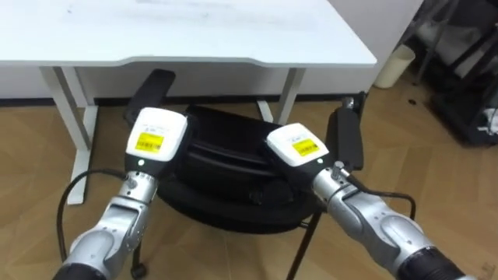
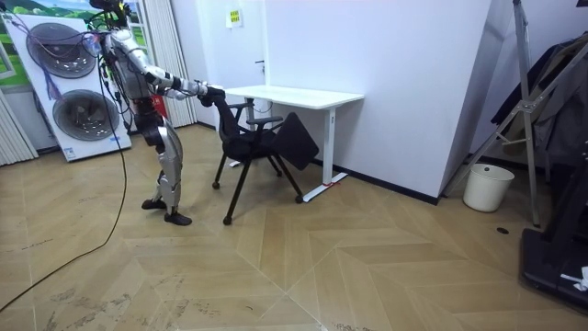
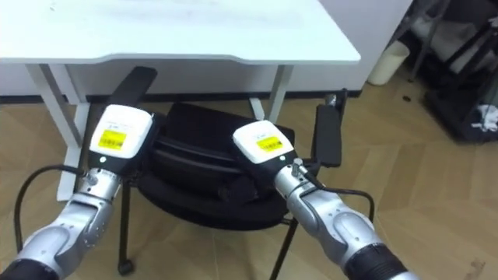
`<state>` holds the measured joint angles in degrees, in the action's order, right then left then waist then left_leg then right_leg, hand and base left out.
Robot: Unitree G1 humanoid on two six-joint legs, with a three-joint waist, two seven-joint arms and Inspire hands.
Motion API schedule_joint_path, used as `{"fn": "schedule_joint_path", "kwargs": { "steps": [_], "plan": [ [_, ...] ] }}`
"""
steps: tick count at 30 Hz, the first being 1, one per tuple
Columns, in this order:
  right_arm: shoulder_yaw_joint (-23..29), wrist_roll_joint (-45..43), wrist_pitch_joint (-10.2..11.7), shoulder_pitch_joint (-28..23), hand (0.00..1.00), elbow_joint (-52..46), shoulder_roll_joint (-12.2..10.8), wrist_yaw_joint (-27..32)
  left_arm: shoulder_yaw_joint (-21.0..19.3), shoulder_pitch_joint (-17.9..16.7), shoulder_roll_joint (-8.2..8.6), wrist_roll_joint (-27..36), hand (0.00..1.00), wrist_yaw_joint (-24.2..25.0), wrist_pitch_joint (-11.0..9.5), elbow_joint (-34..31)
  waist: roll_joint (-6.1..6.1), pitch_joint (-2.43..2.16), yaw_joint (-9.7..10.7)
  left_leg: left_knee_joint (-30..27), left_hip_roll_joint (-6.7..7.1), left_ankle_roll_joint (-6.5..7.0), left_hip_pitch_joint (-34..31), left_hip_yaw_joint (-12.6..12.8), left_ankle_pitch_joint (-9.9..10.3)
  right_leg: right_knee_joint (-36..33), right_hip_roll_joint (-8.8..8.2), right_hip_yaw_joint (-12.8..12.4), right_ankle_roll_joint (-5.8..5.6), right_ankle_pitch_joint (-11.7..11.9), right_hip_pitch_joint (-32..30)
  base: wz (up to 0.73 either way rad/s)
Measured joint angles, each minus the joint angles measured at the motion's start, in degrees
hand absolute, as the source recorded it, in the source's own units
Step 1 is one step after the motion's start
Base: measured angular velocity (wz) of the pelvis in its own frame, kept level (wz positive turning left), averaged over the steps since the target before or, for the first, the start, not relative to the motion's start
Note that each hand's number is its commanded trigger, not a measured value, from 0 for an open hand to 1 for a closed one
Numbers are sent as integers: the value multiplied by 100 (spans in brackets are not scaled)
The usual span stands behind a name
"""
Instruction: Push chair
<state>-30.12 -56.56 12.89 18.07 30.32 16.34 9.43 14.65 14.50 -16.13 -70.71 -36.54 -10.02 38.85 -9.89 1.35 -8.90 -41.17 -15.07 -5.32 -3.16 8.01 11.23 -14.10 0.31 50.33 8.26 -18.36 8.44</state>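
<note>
You had the left robot hand (image 1: 158, 136) and the right robot hand (image 1: 296, 145) against the back of the chair (image 1: 226, 152). Their fingers were hidden, so I could not tell the grip. The chair stood close before the bench (image 1: 233, 35). Pushing seemed in hand; next you needed an even, straight shove toward the bench.

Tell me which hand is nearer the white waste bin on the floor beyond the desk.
Right. The right hand is at the end of the black chair backrest toward the white waste bin; the left hand is at the opposite end, farther from the bin.

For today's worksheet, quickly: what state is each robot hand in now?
Left hand: at the chair back, cannot be told.
Right hand: likewise, cannot be told.
</note>
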Motion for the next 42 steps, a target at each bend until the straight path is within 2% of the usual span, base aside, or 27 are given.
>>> {"fn": "schedule_joint_path", "kwargs": {
  "steps": [4, 5, 6, 7, 8, 9, 10, 12, 14, 15, 16, 17, 18, 19, 20, 22, 23, 24, 25, 26, 28, 29, 33, 35, 39, 41, 42],
  "plan": [
    [-3, -2, -17, -40, 100, -131, 114, -11, -69, 60, 125, -93, 100, 93, -44, 54, -67, -17, 85, 700, 81, -208, 74, 115, -117, 216, -3, 503, 3, 8, -44, 41],
    [-3, 24, -29, -67, 100, -143, 151, -14, -68, 63, 172, -99, 100, 98, -51, 86, -49, -23, 87, 999, 71, -195, 51, 116, -190, 124, 22, 476, -400, -50, -88, 30],
    [-3, 42, -48, -86, 100, -123, 158, -15, -67, 64, 216, -100, 100, 89, -47, 123, 92, -43, 104, 1197, -43, -160, -46, 59, -262, -91, 76, 216, -949, -61, -219, 6],
    [-24, 46, -127, -58, 100, -192, 227, -22, -135, 84, 318, -95, 100, 16, -84, 214, 331, -88, 89, 1295, -337, -169, -386, -204, -386, -1576, -86, -1459, -873, -252, -878, -24],
    [-18, 67, -182, 56, 100, -329, 206, -5, -355, 82, 211, -86, 100, -164, -229, 139, 117, -66, 22, 1109, -206, -350, -777, -364, -301, -2149, -268, -2772, -771, -992, -1341, -34],
    [-28, 41, -199, 106, 100, -379, 178, -5, -428, 67, 252, -104, 100, -267, -209, 105, 46, -94, 0, 1082, -151, -434, -925, -528, -211, -2209, -302, -2724, -176, -964, -1404, -21],
    [-91, 50, -241, 110, 100, -286, 174, -22, -402, 76, 313, -141, 100, -234, -122, 198, 115, -75, -30, 1185, 13, -344, -1065, -727, -169, -2020, -386, -2425, -75, -872, -1245, -19],
    [-267, 30, -239, 114, 100, -6, 102, 1, -377, -30, 312, -145, 100, -274, -154, 350, 3, -86, -167, 1537, 414, -268, -1049, -662, -227, -1297, -457, -1971, -263, -621, -848, -23],
    [-345, -66, -237, 78, 100, 185, -45, 105, -379, -301, 243, -144, 100, -574, -133, 330, -75, -99, -236, 1903, 873, -40, -1150, -575, -540, -500, -357, -1639, -786, -312, -441, -19],
    [-368, -74, -237, 80, 100, 210, -70, 131, -379, -353, 217, -144, 100, -591, -129, 272, -105, -115, -272, 1950, 980, 40, -1194, -556, -594, -426, -339, -1604, -831, -259, -418, -26],
    [-403, -76, -236, 85, 100, 245, -100, 165, -380, -438, 200, -144, 100, -625, -124, 184, -140, -165, -341, 1991, 1159, 208, -1280, -521, -710, -398, -328, -1397, -1033, -193, -394, -32],
    [-403, -69, -235, 97, 100, 269, -101, 169, -385, -473, 226, -144, 100, -632, -99, 161, -49, -197, -376, 1924, 1216, 326, -1316, -543, -838, -801, -276, -1462, -1411, -147, -502, -35],
    [-438, -60, -229, 153, 100, 266, -66, 166, -415, -498, 274, -138, 100, -649, -60, 132, 121, -166, -396, 1867, 1178, 344, -1322, -658, -949, -1298, -241, -1767, -1506, -125, -665, -42],
    [-515, -32, -207, 362, 100, 228, -60, 141, -583, -592, 247, -94, 100, -715, -56, -7, 303, -63, -368, 1532, 1242, 323, -1415, -901, -987, -2133, -355, -2707, -928, -529, -1066, -6],
    [-451, -29, -238, 433, 100, 154, -116, 181, -626, -566, 120, -81, 100, -729, -78, -130, -2, -66, -344, 1112, 1578, 197, -1689, -973, -742, -2377, -514, -2885, -198, -1072, -1258, 35],
    [-438, 136, -264, 410, 100, 201, -7, 130, -356, -251, 137, -86, 100, -401, 90, -160, -163, -71, -279, 960, 1674, 326, -1697, -806, -610, -2183, -635, -2338, -533, -1156, -1007, 115],
    [-434, 245, -258, 308, 100, 380, -84, 155, -115, -227, 29, -87, 100, -330, 145, -157, -304, -79, -226, 1105, 1689, 424, -1491, -691, -566, -1732, -546, -2128, -1350, -978, -687, 113],
    [-433, 245, -252, 261, 100, 438, -74, 182, -26, -226, 43, -85, 100, -321, 201, -164, -249, -99, -191, 1192, 1572, 426, -1376, -636, -538, -1767, -477, -2202, -1602, -857, -590, 48],
    [-442, 239, -204, 309, 100, 325, 12, 220, -83, -298, 37, -78, 100, -441, 217, -243, -133, -10, -303, 1112, 1504, 418, -1227, -574, -251, -2010, -740, -2587, -1077, -855, -595, -16],
    [-396, 230, -227, 323, 100, 205, 48, 307, -110, -320, 68, -31, 100, -559, 219, -283, -72, 35, -357, 768, 1574, 525, -1323, -385, -34, -2088, -781, -2668, -786, -1058, -581, -25],
    [-412, 220, -201, 285, 100, 204, 178, 270, -14, -296, 191, 48, 100, -515, 243, -125, 110, -11, -409, 829, 1617, 618, -1170, -374, 52, -2101, -924, -2303, -1041, -960, -414, 5],
    [-411, 199, -180, 286, 100, 210, 186, 269, -2, -301, 182, 50, 100, -541, 223, -118, 126, 27, -424, 955, 1676, 649, -1065, -390, 41, -2096, -984, -2195, -1077, -871, -344, 14],
    [-342, 63, -178, 285, 100, 177, 104, 273, -23, -288, 97, 48, 100, -585, 191, -149, 129, 36, -517, 1203, 1676, 759, -891, -440, 74, -2117, -1012, -2204, -970, -560, -337, 7],
    [-320, 1, -182, 285, 100, 268, 13, 307, -19, -250, 109, 51, 100, -637, 107, -23, 274, 145, -587, 1546, 1599, 818, -555, -599, 49, -2295, -871, -2671, -1025, -342, -557, -6],
    [-261, -144, -183, 285, 100, 326, -177, 316, -43, -228, -26, 54, 100, -676, 39, 12, 267, 115, -706, 2143, 1537, 713, -252, -838, -171, -1400, -899, -3285, -1008, -162, -1374, 17],
    [-258, -196, -173, 282, 100, 461, -315, 366, -42, -267, -98, 106, 100, -667, 3, 59, 256, 95, -712, 2197, 1464, 594, -57, -956, -119, -745, -972, -3359, -1036, 837, -1547, 37],
    [-258, -203, -166, 280, 100, 482, -344, 365, -45, -284, -135, 111, 100, -674, -17, 56, 198, 63, -719, 2195, 1482, 552, -45, -979, -89, -683, -977, -3332, -1000, 1103, -1519, 32]
  ]
}}
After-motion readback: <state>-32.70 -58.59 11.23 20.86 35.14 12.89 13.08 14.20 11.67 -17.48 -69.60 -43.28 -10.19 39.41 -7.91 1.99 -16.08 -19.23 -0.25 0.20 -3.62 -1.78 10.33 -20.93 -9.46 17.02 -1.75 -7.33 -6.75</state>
